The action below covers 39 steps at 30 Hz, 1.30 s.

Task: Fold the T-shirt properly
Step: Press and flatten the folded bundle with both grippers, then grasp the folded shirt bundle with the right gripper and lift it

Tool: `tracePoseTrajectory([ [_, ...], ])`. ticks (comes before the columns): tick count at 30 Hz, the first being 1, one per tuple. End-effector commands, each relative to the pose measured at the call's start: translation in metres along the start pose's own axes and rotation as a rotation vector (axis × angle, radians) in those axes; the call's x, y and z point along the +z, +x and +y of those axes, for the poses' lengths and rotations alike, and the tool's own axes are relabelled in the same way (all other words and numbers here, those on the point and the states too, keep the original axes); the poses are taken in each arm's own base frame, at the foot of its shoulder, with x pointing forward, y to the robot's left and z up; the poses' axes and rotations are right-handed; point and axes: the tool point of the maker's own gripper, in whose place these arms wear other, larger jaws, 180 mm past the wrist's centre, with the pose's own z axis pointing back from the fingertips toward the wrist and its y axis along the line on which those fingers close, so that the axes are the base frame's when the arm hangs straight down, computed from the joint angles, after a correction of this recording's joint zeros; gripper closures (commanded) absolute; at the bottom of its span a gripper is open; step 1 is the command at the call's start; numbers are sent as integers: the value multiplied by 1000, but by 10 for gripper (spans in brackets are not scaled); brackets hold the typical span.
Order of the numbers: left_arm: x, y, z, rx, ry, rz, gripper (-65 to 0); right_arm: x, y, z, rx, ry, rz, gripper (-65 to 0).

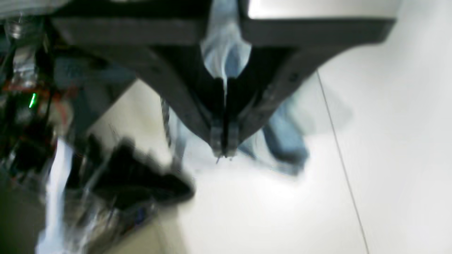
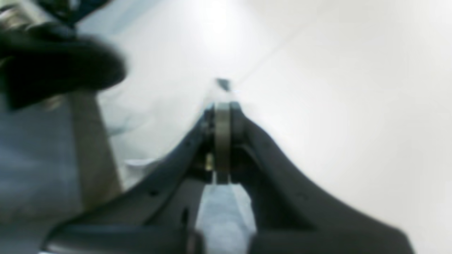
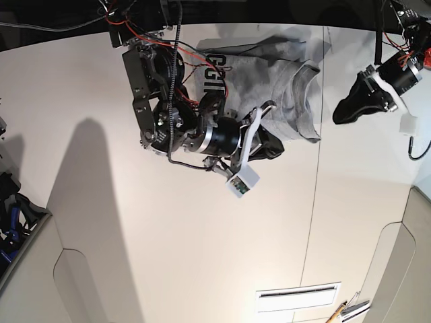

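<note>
The T-shirt lies bunched at the far middle of the white table, with its black lettering up at its left part. My right gripper is at the shirt's near edge. In the right wrist view its jaws are shut, with grey cloth between the finger bases. My left gripper hovers right of the shirt, apart from it. In the left wrist view it is shut, and blurred blue-grey shirt cloth shows beyond the tips.
A thin seam runs down the table right of the shirt. A slotted vent sits near the front edge. The right arm's body and cables hang over the shirt's left side. A dark bin stands off the table at the left.
</note>
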Motion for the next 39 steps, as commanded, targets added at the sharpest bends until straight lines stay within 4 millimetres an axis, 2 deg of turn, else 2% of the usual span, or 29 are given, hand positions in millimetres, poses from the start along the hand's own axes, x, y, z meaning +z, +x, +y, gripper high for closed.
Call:
tracePoseTrajectory([
  [1, 3, 8, -11, -33, -27, -27, 0, 4, 22, -5, 29, -21, -59, 0],
  [5, -1, -6, -29, -49, -61, 13, 0, 18, 27, -37, 29, -114, -68, 0],
  [9, -20, -25, -50, -46, -145, 84, 0, 28, 21, -55, 34, -154, -50, 0],
  [14, -41, -51, -80, -34, -262, 174, 0, 18, -3, -64, -16, -145, 4, 0],
  [17, -51, -66, -82, -58, -253, 230, 0, 6, -28, -69, -82, -128, 52, 0],
  [21, -58, -82, -61, -142, -129, 299, 0, -7, -70, -72, -168, -107, 153, 0],
  [26, -56, -84, -15, -274, 85, 329, 0, -2, -93, -61, -240, -32, 250, 0],
  [28, -57, -76, 2, -298, 167, 303, 0, 4, -95, -52, -264, 19, 279, 0],
  [31, -62, -60, 17, -333, 237, 250, 0, 11, -97, -38, -291, 91, 307, 0],
  [39, -89, -9, 30, -355, 245, 133, 0, 20, -117, -5, -327, 149, 292, 0],
])
